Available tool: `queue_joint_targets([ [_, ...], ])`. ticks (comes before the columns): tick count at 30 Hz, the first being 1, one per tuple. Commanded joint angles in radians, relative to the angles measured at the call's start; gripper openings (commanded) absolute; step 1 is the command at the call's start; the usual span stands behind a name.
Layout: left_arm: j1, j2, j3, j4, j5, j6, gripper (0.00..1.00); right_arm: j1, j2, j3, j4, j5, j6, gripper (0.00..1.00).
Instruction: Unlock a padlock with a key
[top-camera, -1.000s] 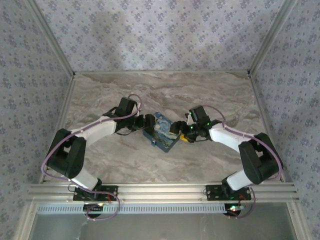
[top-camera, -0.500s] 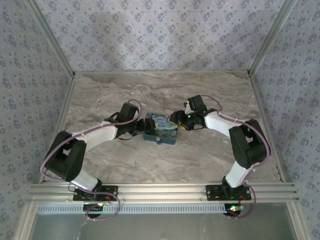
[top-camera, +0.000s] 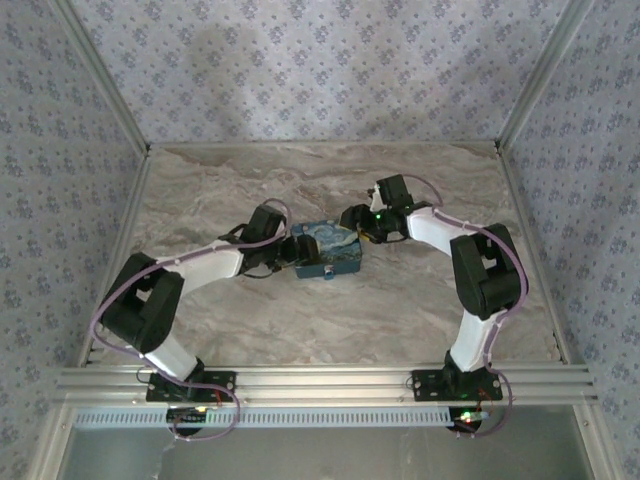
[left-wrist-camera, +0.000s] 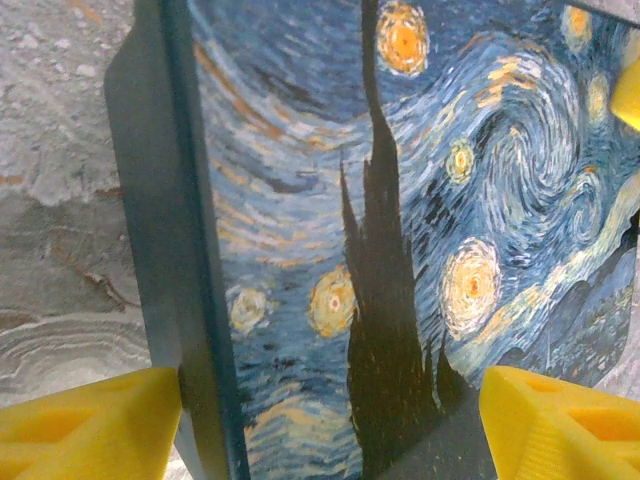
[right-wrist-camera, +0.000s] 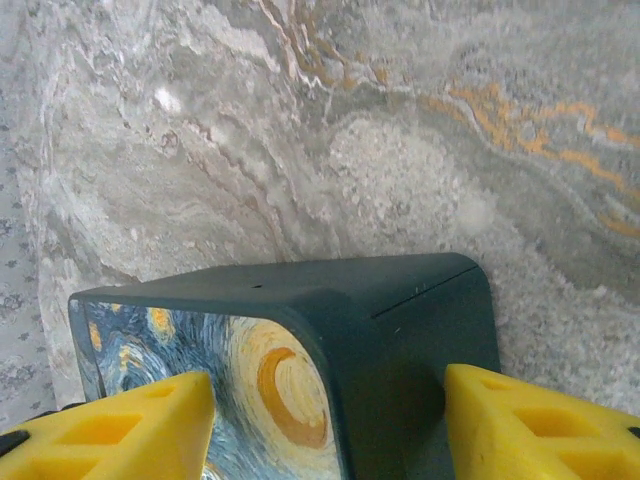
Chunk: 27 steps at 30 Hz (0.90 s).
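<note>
starry-night box (top-camera: 326, 250) lies flat, long axis left-right, lid up.

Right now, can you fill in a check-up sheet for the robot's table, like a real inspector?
Surface: grey marble-pattern tabletop, no spills seen.
Job's things: dark teal box with a starry-night picture on its lid, lying mid-table between the two arms.
Clutter: nothing seen.
Grippers: left gripper has its yellow fingers astride the box's left edge and isn't clamped on opposite sides; right gripper straddles a box corner, grip unclear.
Cables: lilac cable loops along the left arm; pale cable arcs over the right arm.
Surroundings: blue-flowered wallpaper walls; aluminium frame rail at the near edge.
</note>
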Motion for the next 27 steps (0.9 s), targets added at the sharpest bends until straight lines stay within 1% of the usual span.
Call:
queue_joint_targets([
  [1, -0.021, 0.028, 0.063, 0.107, 0.04, -0.005, 0.78, 0.012, 0.021, 0.038, -0.032, -0.109, -0.02, 0.63],
  [7, -0.021, 0.046, 0.075, 0.099, 0.022, -0.007, 0.8, -0.001, 0.027, 0.072, -0.049, -0.106, -0.033, 0.66],
  [12, -0.015, 0.022, 0.045, 0.094, -0.004, -0.013, 0.82, -0.013, 0.01, 0.066, -0.07, -0.087, -0.049, 0.72],
  [19, 0.004, -0.061, -0.016, 0.058, -0.059, -0.016, 0.85, -0.029, -0.032, 0.055, -0.108, -0.057, -0.049, 0.77],
  [20, 0.007, -0.077, -0.027, 0.056, -0.063, -0.016, 0.85, -0.033, -0.041, 0.055, -0.113, -0.052, -0.084, 0.77],
  [27, 0.024, -0.188, -0.078, -0.021, -0.108, 0.002, 0.87, -0.047, -0.108, 0.007, -0.161, -0.014, -0.114, 0.79],
])
